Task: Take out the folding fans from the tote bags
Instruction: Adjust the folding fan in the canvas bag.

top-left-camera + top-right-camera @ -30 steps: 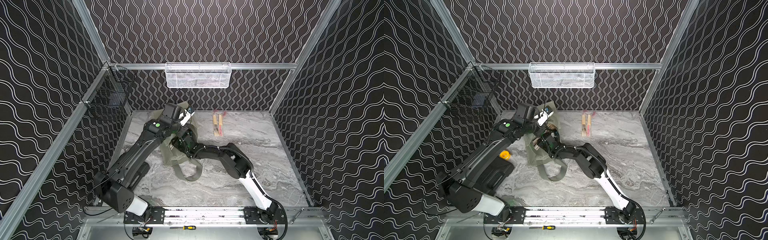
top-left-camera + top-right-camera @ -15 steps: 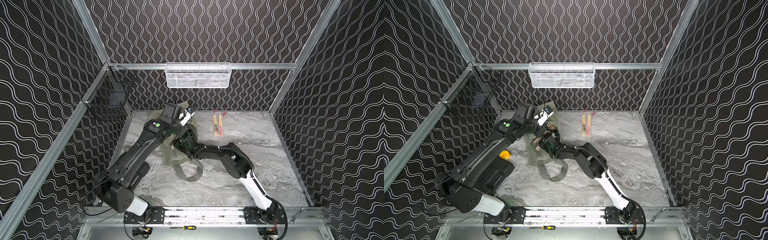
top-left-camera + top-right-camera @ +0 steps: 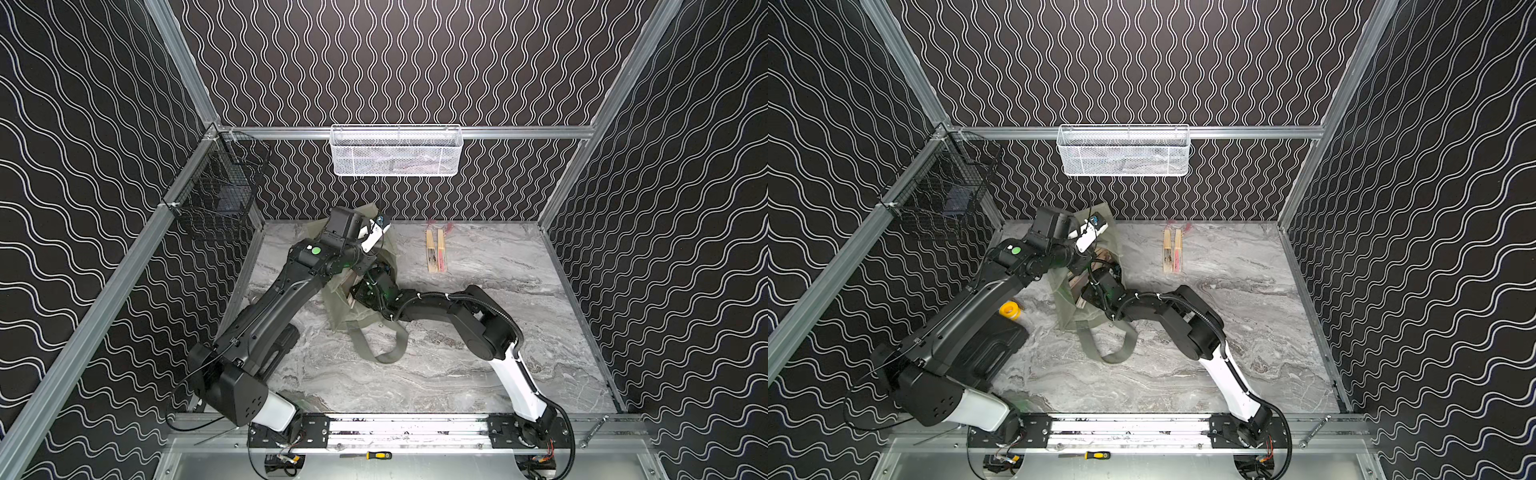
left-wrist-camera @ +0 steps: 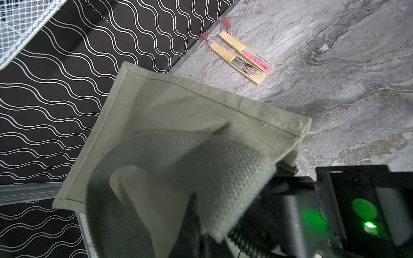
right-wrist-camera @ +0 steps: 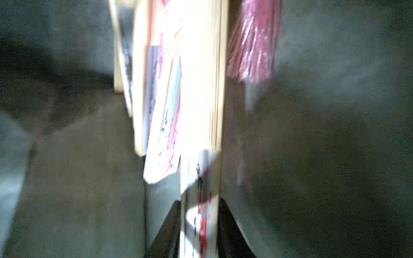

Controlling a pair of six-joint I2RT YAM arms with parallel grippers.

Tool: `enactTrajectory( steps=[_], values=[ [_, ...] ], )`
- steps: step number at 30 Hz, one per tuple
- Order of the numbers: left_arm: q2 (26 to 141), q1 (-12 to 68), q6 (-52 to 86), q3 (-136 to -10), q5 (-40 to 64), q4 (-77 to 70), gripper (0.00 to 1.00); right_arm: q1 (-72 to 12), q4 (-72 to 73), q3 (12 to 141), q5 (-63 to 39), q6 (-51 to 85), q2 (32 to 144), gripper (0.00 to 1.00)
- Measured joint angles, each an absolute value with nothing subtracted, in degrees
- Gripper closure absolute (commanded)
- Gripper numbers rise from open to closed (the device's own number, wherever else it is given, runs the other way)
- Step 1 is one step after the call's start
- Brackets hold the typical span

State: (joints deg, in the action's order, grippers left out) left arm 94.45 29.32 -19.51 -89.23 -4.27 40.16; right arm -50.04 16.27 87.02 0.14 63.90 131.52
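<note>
The grey-green tote bag (image 3: pixel 345 305) (image 3: pixel 1065 307) stands at the back left of the table, its mouth lifted. My left gripper (image 3: pixel 374 235) (image 4: pixel 199 236) is shut on the bag's woven strap (image 4: pixel 201 169) and holds it up. My right gripper (image 3: pixel 365 286) (image 5: pixel 199 223) reaches into the bag's mouth, shut on a light-wood folding fan (image 5: pixel 201 134) with a red and black pattern. More fans (image 5: pixel 161 111) and a pink tassel (image 5: pixel 252 44) lie beside it inside the bag. Two other fans (image 3: pixel 435 256) (image 3: pixel 1172 255) (image 4: pixel 243 60) lie side by side on the table, to the right of the bag.
A white mesh basket (image 3: pixel 395 151) hangs on the back rail, and a black wire basket (image 3: pixel 216 199) hangs on the left rail. A yellow roll (image 3: pixel 1009 311) lies under the left arm. The bag's second strap (image 3: pixel 380 353) trails toward the front. A screwdriver (image 3: pixel 370 456) lies on the front ledge.
The right gripper has closed in on a fan inside the bag, with its wrist drawn slightly back. The left arm has held still with the strap.
</note>
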Motion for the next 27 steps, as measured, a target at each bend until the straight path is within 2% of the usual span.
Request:
enactTrajectory(
  steps=[9, 20, 27],
  values=[
    [94.5, 29.3, -19.5, -89.2, -4.3, 40.1, 1.00, -50.2, 14.4, 81.5, -6.2, 61.5, 125.8, 0.73],
    [94.7, 29.4, -19.5, -89.2, -4.3, 40.1, 1.00, -52.1, 2.5, 79.7, -9.1, 48.9, 123.2, 0.72],
    [95.0, 29.6, -19.5, -89.2, -4.4, 40.1, 1.00, -53.3, -0.7, 82.0, -8.5, 41.9, 124.8, 0.62]
  ],
)
